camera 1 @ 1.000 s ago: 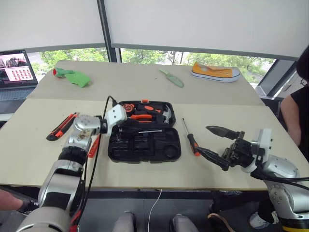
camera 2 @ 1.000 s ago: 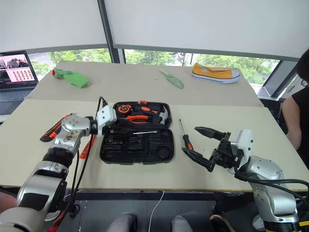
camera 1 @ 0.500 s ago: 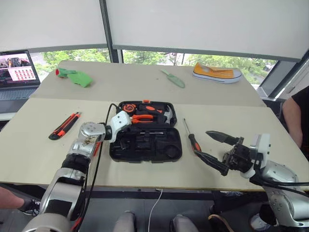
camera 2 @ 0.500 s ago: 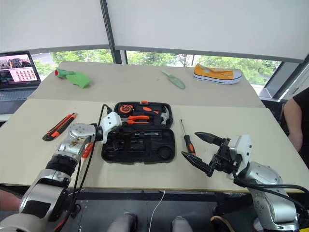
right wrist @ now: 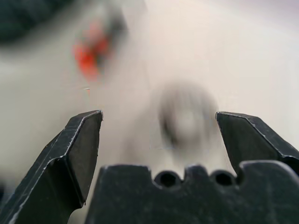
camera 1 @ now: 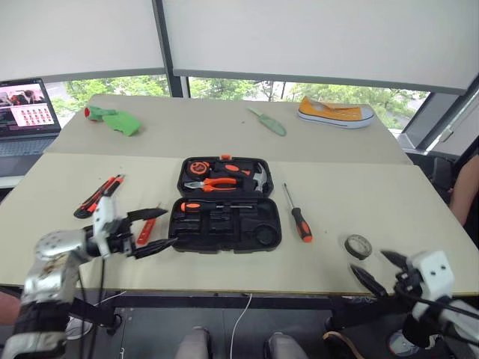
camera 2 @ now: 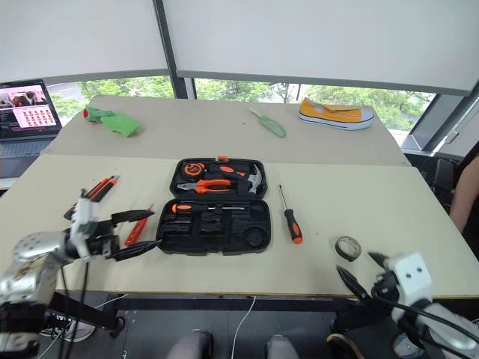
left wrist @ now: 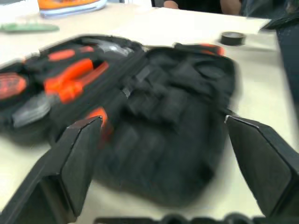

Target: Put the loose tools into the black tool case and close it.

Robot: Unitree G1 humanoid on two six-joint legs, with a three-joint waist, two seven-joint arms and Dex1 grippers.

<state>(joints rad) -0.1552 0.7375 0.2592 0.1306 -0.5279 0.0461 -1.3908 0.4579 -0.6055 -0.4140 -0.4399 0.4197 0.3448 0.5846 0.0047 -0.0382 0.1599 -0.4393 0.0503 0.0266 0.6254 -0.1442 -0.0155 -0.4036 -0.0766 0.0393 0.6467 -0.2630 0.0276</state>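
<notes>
The black tool case [camera 1: 258,223] lies open mid-table. One black-and-orange screwdriver [camera 1: 203,206] rests across its slots. A second screwdriver [camera 1: 298,215] lies on the table just right of the case. The orange-black utility knife [camera 1: 97,196] and the slim orange tester [camera 1: 147,230] lie to its left. The small grey roll [camera 1: 358,245] sits near the front right. My left gripper [camera 1: 171,225] hovers open and empty beside the case's left edge, over the tester. My right gripper [camera 1: 368,261] is open and empty at the table's front edge, just short of the roll [right wrist: 186,116].
Pliers [camera 1: 217,183], a hammer and a tape measure fill the case's lid half. On the far table are a laptop [camera 1: 26,108], a green cloth-like thing [camera 1: 112,118], a green trowel [camera 1: 267,120] and a yellow shoe [camera 1: 334,112]. A person [camera 1: 468,194] stands at the right edge.
My left gripper opened, left a screwdriver in the case and drew back to the left. My right arm dropped back toward the front edge, uncovering the grey roll.
</notes>
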